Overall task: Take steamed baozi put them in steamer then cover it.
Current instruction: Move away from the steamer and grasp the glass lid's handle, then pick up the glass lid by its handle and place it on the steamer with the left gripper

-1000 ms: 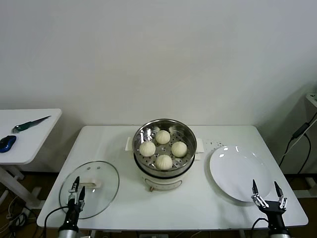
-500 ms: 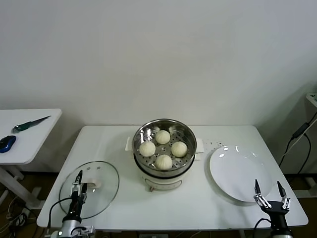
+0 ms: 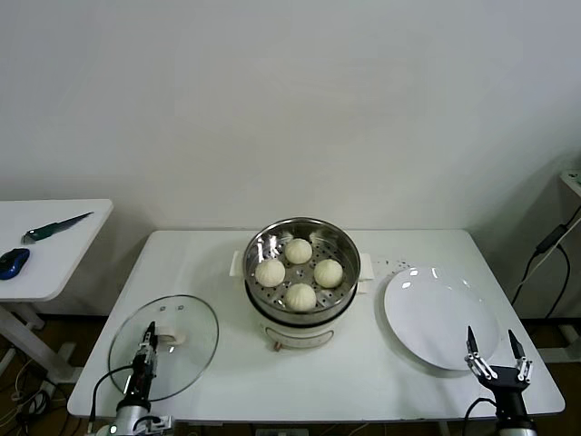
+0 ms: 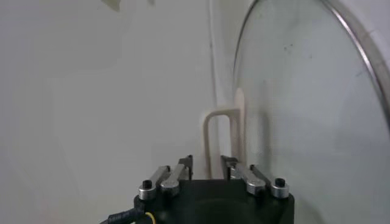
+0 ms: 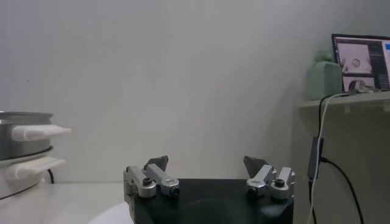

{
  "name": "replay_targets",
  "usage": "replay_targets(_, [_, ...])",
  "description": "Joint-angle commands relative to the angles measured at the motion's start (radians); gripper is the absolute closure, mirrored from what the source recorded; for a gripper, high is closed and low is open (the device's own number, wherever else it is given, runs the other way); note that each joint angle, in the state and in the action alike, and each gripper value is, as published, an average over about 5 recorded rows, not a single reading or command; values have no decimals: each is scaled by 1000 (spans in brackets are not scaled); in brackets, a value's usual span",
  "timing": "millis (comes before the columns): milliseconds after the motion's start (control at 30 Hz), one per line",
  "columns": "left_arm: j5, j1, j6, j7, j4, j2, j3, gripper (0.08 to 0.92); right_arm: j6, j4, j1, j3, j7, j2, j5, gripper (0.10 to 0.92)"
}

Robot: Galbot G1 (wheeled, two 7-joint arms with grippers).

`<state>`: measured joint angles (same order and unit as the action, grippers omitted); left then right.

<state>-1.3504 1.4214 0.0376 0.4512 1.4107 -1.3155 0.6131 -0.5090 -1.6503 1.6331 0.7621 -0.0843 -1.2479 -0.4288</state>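
Cover flat on table, left of steamer (four baozi inside). Left gripper has moved onto its handle, narrowed from wide around it. Right gripper unchanged: wide, empty, beside plate.

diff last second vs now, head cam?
The left gripper moved forward over the cover toward its cream-white handle, and its jaws narrowed around the handle; the cover itself has not shifted. The right gripper stayed at the table's near right corner, jaws wide open as before. The four steamed baozi in the steamer and the white plate stayed put.
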Motion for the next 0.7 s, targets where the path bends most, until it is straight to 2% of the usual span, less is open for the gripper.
replay_targets(33, [-4, -6, 0, -3, -14, 5, -3, 701, 2, -3, 0, 0, 0, 0, -1, 203])
replay_targets(167, [-4, -8, 2, 0, -19, -2, -1, 812, 4, -6, 0, -1, 0, 0, 0, 203])
replay_targets(267, [-3, -15, 1, 6, -23, -6, 2, 856, 5, -8, -1, -2, 0, -1, 0, 203])
replay_targets(500, [19, -12, -1, 12, 15, -5, 12, 859, 14, -20, -3, -4, 0, -4, 2, 203])
replay_targets(700, [122, 33, 39, -68, 195, 31, 17, 859, 34, -34, -3, -4, 20, -8, 22, 203])
